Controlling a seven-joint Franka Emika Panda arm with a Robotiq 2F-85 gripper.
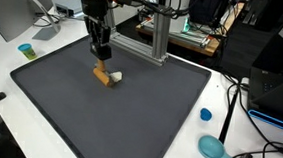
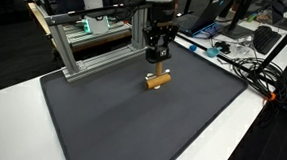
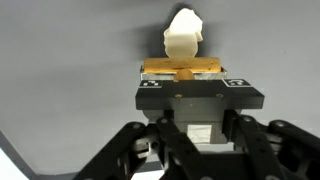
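Broad white table (image 1: 10, 68) under everything, covered for the most part by a dark grey mat (image 1: 129, 118). Along the mat's far edge, an aluminium frame (image 1: 160, 38), standing apart from the work. Over the far half of the mat, hanging straight down, the gripper (image 1: 102, 56), low above a wooden roller (image 1: 103, 76) in both exterior views. From the wrist view, jaws closed on that roller's handle, pinching it across its width rather than pressed together on nothing. Resting on the mat or barely off it: cannot tell which. Just beyond the roller, on the side away from the wrist camera, a small white piece (image 3: 183, 35), touching it or very nearly so. Off on the bare table, well apart, a small blue cap (image 1: 205, 115).

Judged as the rolling step: hold long made, white piece being flattened. Calls next for a slow, straight roll over the white piece with the pinch kept firm and centred, so as neither to twist the roller nor to drag the white piece along.
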